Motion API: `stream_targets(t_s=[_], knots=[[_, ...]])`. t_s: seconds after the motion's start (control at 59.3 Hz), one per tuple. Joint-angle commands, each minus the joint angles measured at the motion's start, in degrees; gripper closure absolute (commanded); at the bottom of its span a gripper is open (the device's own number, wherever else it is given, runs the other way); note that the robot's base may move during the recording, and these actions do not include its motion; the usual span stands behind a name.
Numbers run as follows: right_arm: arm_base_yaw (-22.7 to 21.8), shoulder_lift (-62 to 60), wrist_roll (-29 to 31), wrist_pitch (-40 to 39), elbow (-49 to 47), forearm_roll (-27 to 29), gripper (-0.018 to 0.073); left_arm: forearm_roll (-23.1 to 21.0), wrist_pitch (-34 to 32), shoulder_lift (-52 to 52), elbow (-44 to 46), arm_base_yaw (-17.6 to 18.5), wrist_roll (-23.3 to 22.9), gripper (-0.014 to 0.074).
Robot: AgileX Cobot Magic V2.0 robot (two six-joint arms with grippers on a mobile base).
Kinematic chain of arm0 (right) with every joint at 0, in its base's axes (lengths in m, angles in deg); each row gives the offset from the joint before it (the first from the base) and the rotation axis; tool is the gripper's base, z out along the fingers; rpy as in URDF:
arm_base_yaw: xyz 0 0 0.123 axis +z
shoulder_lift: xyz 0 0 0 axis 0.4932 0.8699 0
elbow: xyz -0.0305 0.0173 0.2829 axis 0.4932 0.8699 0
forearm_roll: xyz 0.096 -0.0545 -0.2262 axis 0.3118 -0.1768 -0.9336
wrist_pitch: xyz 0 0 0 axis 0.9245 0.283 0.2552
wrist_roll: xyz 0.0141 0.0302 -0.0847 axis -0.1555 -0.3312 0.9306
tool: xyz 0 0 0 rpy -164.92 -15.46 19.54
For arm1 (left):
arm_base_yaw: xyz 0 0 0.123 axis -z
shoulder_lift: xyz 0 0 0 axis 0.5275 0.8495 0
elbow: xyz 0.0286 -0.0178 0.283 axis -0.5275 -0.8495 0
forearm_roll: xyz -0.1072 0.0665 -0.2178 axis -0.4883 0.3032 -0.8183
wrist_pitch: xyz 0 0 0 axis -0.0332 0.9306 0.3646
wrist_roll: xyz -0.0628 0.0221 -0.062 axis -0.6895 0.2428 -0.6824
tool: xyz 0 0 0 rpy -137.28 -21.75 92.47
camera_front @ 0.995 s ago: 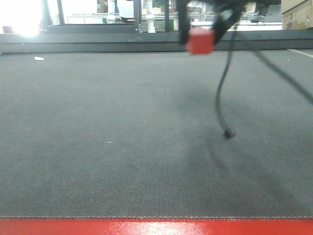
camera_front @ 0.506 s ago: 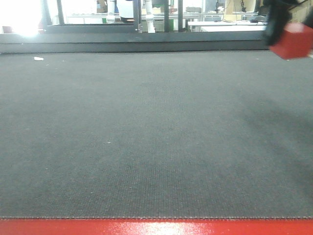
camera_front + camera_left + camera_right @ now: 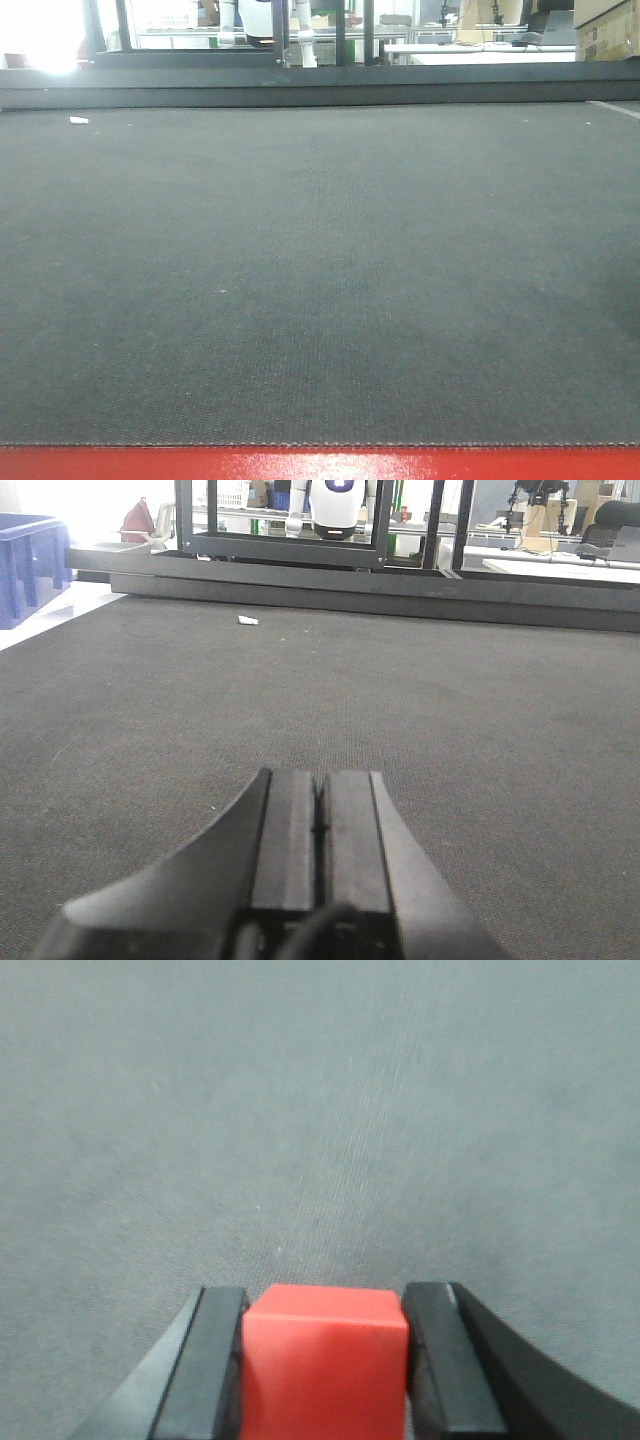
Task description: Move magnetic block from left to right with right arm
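Right wrist view: the right claw (image 3: 325, 1300) is clamped on the magnetic block (image 3: 325, 1375), with one black finger (image 3: 212, 1360) pressed to each side face.
Block position: between the fingers, over the grey counter (image 3: 320, 1110) mat; it is held well clear of the mat.
Left wrist view: the left claw (image 3: 320, 785) has its fingers pressed together on nothing, well above the mat.
Front view: grey mat, a red strip (image 3: 320, 465) along the near edge, and a small white scrap (image 3: 79, 120) at far left.

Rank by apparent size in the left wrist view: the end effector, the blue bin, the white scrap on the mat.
1. Left end effector, inflated by nearness to the camera.
2. Blue bin, cut off at the frame edge.
3. White scrap, a speck.
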Motion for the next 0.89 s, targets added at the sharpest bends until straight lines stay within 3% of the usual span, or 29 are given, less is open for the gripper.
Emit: stream_targets(t_s=[0.0,0.455,0.877], knots=[[-0.33,-6.14,1.14,-4.38,-0.42,-0.76,0.0402,0.00,-5.29,-0.78,-0.53,-0.10,-0.38,0.0713],[-0.33,-32.58,1.14,-3.07,-0.59,-1.44,0.0402,0.00,-5.29,-0.78,-0.53,-0.10,-0.38,0.0713],[-0.33,-35.54,1.14,-3.21,-0.59,-1.44,0.0402,0.00,-5.29,-0.78,-0.53,-0.10,-0.38,0.0713]])
